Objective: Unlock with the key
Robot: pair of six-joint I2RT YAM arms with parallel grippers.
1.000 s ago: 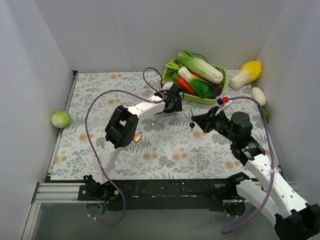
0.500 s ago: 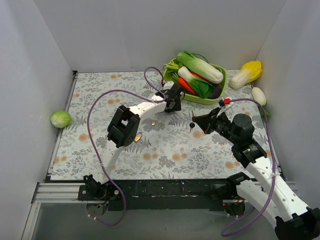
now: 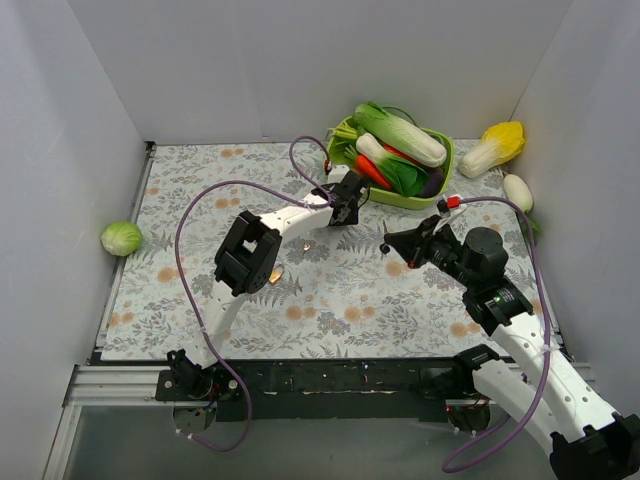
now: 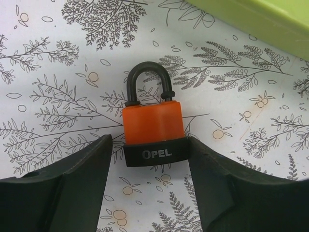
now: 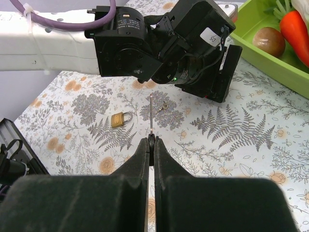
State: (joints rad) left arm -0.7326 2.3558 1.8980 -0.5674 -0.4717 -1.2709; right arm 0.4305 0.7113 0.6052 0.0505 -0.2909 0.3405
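An orange padlock (image 4: 152,123) with a black shackle and a black base marked OPEL lies flat on the floral table. My left gripper (image 4: 149,141) straddles its base. The right finger touches the base and the left finger (image 4: 91,169) stands a small gap off, so the jaws are still open. In the top view the left gripper (image 3: 346,205) hides this padlock. My right gripper (image 5: 151,141) is shut on the key (image 5: 151,116), pinching its black head with the silver blade pointing up. From above, the key (image 3: 384,245) hangs right of the left gripper.
A brass padlock (image 5: 120,119) and a small silver key (image 5: 164,106) lie on the table left of the key's tip. A green tray (image 3: 390,199) of vegetables stands just behind the left gripper. A cabbage (image 3: 121,237) lies far left, and more vegetables (image 3: 492,147) at the back right.
The left jaws have narrowed around the orange padlock's base. The right gripper has barely moved with the key still pinched.
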